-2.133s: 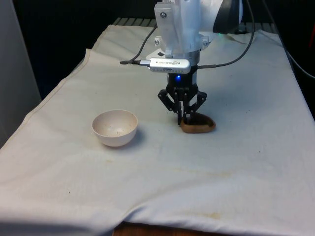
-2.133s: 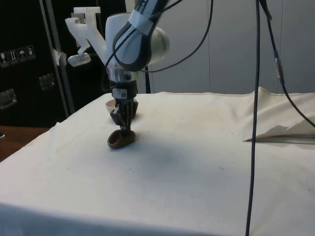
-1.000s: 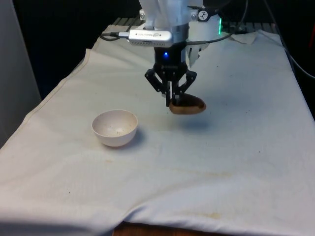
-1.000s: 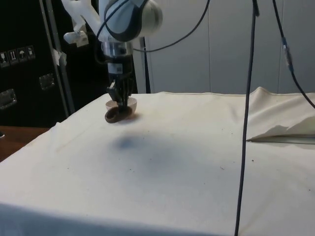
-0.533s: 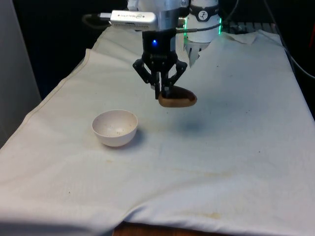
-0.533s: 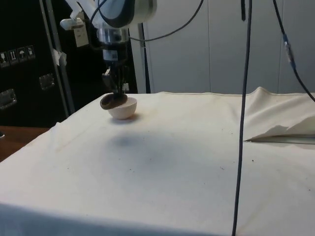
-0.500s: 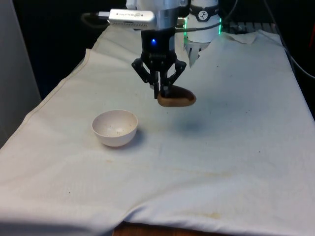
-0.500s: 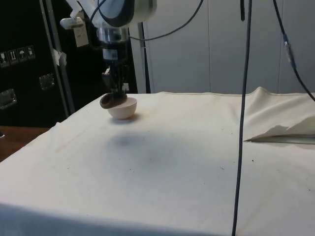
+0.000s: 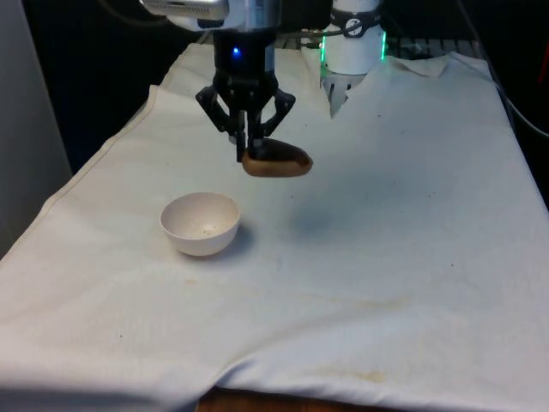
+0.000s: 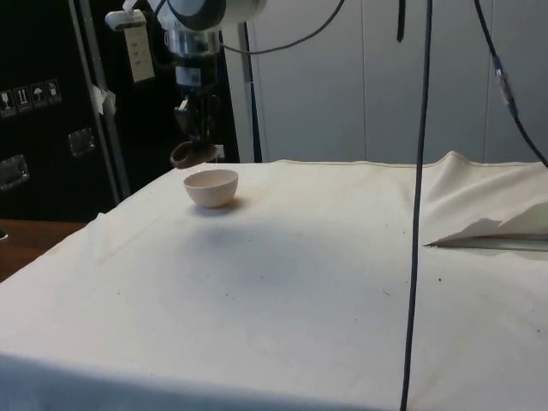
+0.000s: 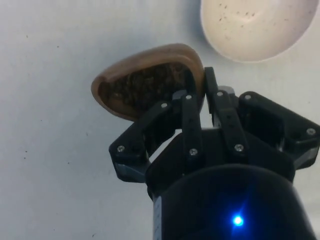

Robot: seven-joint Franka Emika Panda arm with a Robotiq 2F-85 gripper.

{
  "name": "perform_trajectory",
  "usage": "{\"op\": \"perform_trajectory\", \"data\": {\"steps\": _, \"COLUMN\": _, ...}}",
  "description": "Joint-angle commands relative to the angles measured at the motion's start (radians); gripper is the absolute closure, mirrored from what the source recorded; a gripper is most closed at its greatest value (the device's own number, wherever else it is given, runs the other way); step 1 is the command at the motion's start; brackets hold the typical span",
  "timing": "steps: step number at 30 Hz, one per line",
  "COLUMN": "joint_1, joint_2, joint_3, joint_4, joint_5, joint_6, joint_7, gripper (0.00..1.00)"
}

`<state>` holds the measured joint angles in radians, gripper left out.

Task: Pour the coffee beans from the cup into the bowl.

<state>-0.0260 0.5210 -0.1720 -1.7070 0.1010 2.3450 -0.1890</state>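
The gripper [image 9: 248, 151] is clamped on the rim of a brown wooden cup [image 9: 276, 160], one finger inside and one outside, and holds it in the air, roughly level. In the wrist view the cup [image 11: 145, 80] is loaded with dark coffee beans [image 11: 142, 82]. The white bowl [image 9: 200, 223] sits on the white cloth [image 9: 412, 257], nearer the camera and toward the front view's left of the cup; in the side view the cup [image 10: 192, 154] hangs above and just beside the bowl [image 10: 211, 187]. The bowl [image 11: 252, 27] holds nothing but a few dark specks.

The risks, as I judge them: the cup is not yet over the bowl, so tipping now would scatter beans on the cloth. The grip is only on the rim at one end, so the cup could pivot or slip as the wrist rolls. A low pour could also knock the light bowl.
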Motion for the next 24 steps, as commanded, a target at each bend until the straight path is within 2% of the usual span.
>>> {"op": "perform_trajectory", "data": {"steps": 1, "joint_1": -0.001, "joint_2": 0.008, "joint_3": -0.004, "joint_4": 0.019, "joint_5": -0.004, "joint_6": -0.016, "joint_7": -0.005, "gripper": 1.0}}
{"op": "perform_trajectory", "data": {"steps": 2, "joint_1": 0.0, "joint_2": 0.004, "joint_3": -0.003, "joint_4": 0.009, "joint_5": 0.0, "joint_6": -0.004, "joint_7": -0.003, "gripper": 1.0}}
{"op": "perform_trajectory", "data": {"steps": 5, "joint_1": 0.0, "joint_2": 0.021, "joint_3": -0.014, "joint_4": 0.043, "joint_5": -0.008, "joint_6": -0.021, "joint_7": -0.014, "gripper": 1.0}}
{"op": "perform_trajectory", "data": {"steps": 12, "joint_1": 0.001, "joint_2": 0.043, "joint_3": -0.026, "joint_4": 0.076, "joint_5": -0.024, "joint_6": -0.012, "joint_7": -0.027, "gripper": 1.0}}
{"op": "perform_trajectory", "data": {"steps": 24, "joint_1": 0.004, "joint_2": 0.081, "joint_3": -0.052, "joint_4": 0.135, "joint_5": -0.087, "joint_6": -0.022, "joint_7": -0.036, "gripper": 1.0}}
